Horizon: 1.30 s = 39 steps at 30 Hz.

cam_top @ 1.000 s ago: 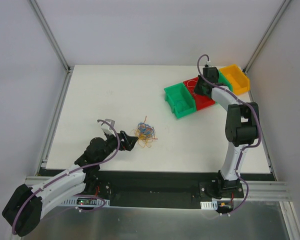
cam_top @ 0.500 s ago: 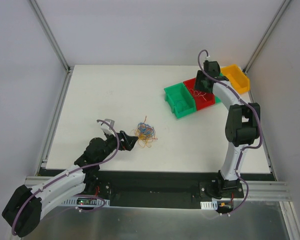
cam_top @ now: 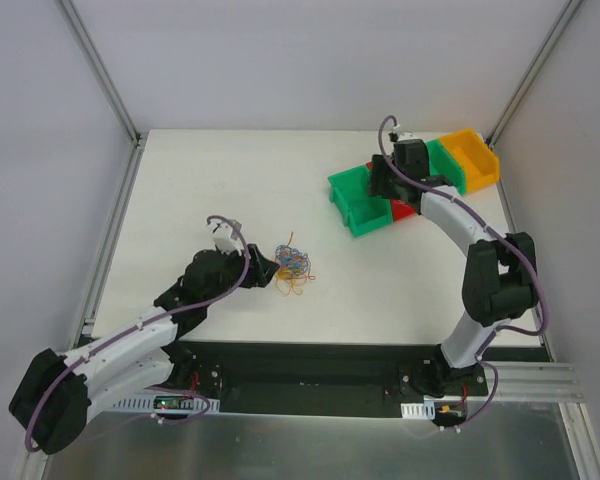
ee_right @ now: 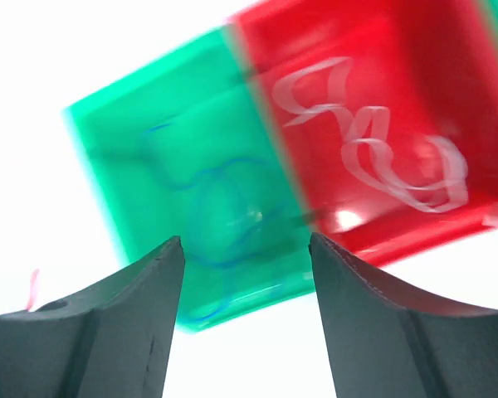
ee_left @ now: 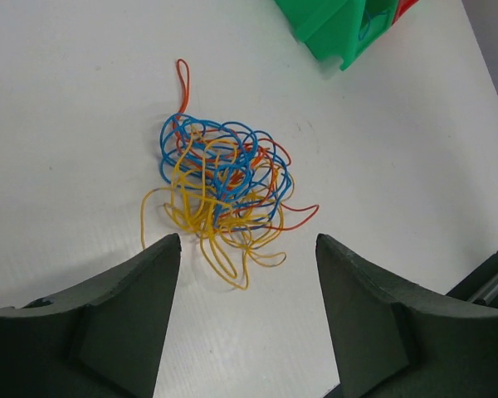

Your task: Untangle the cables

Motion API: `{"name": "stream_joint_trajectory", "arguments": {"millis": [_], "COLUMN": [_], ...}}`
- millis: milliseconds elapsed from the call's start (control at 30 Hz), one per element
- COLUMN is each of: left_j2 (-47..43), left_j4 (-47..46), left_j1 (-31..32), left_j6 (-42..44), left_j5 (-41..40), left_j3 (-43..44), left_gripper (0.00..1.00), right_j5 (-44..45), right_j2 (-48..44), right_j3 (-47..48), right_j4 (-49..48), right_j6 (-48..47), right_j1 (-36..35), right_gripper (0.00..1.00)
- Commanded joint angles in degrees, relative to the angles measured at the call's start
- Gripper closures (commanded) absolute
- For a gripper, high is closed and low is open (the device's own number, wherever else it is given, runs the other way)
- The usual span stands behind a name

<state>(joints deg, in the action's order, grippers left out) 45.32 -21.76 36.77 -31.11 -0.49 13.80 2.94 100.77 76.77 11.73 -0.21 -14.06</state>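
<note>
Knot of cables lying on the bench, just ahead of the left jaws
Both pairs of jaws are spread and empty; the right jaws hang over a green bin holding a blue strand and a red bin holding a white strand

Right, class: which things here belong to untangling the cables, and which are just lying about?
Job: knot of cables; loose blue cable; loose white cable; left gripper; right gripper; green bin; red bin; yellow bin.
Lying about: nothing.
</note>
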Motion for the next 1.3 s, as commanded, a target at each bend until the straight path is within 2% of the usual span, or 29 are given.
{"name": "stream_joint_trajectory", "arguments": {"millis": [0,67,200,267,333,367,533,633,767,1067,1200,1267], "left_j2": [9.4,12.2,11.8,10.9,10.6,10.9,17.3,20.6,25.5,32.6,33.3,31.5], "left_j4": [12.7,14.0,16.1,17.5,19.8,20.3,17.2,12.5,11.5,6.9,8.5,9.6], "left_j1": [-0.1,-0.5,-2.1,-3.3,-5.2,-7.3,-17.7,-18.2,-18.5,-18.5,-18.5,-18.5], "left_j6": [-1.1,-1.1,-2.5,-3.1,-4.0,-4.7,-6.5,-6.9,-7.8,-8.7,-8.5,-8.5], "left_j5": [3.8,5.6,6.3,6.6,6.4,8.0,24.2,29.6,30.9,31.1,30.2,29.0], "left_j3": [10.9,12.3,13.0,13.1,13.2,13.0,13.0,12.8,13.6,14.1,15.5,15.1], "left_gripper": [0.4,0.46,0.5,0.45,0.35,0.32,0.39,0.38,0.37,0.57,0.48,0.47], "right_j5": [-6.2,-8.3,-11.8,-13.6,-16.1,-17.1,-21.8,-22.3,-22.1,-22.3,-21.5,-21.1], "right_j2": [-7.5,-8.3,-9.7,-10.8,-11.3,-11.4,-8.7,-7.9,-5.9,-0.6,0.1,0.0], "right_j3": [-4.4,-6.5,-12.3,-18.6,-23.9,-25.6,-29.7,-29.8,-27.6,-22.9,-21.9,-21.8], "right_j4": [-10.7,-14.2,-19.6,-24.6,-31.1,-33.3,-40.3,-40.6,-38.0,-33.4,-32.4,-32.1], "right_j6": [-1.0,-0.8,-0.2,2.6,5.6,7.7,15.1,15.8,15.3,15.7,15.7,15.3], "right_j1": [-9.9,-14.3,-21.3,-24.2,-25.8,-26.3,-28.5,-29.6,-29.8,-30.3,-30.2,-30.2], "right_gripper": [0.35,0.35,0.35,0.35,0.37,0.38,0.44,0.43,0.41,0.43,0.43,0.43]}}
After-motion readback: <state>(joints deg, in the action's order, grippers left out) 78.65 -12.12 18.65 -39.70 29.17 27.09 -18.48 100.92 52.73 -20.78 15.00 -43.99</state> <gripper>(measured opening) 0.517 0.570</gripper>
